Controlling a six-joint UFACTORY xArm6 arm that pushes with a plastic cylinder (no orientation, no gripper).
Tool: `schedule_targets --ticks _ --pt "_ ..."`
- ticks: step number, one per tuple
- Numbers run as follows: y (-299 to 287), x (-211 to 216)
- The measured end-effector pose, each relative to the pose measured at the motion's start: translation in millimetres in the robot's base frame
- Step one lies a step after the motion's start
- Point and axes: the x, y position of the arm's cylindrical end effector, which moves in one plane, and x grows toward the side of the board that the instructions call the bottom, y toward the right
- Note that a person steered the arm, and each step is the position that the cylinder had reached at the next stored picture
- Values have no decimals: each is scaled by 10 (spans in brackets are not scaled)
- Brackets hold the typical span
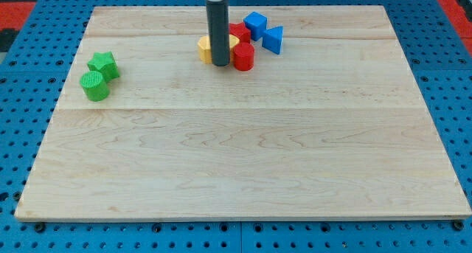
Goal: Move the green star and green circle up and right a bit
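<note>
My tip (220,63) at far centre, before yellow block (204,48), beside red cylinder (243,57); held nothing. Green star (104,63), green circle (94,85) touching, far left, well apart.

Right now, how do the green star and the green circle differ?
The green star has points; the green circle is round with a ribbed top. The star lies nearer the view's top and slightly right of the circle. Both are green, touching or nearly so, near the board's left edge, far from my tip.
</note>
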Motion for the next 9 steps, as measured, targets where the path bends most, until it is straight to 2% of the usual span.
schedule_targets --ticks 1,2,3,5,6,7,8,9 --pt "122 -129" --pt "-46 80" --pt "283 220" --pt "511 35" --pt "69 865" --pt "-1054 1071" --pt "-1745 1024" --pt "-2003 988"
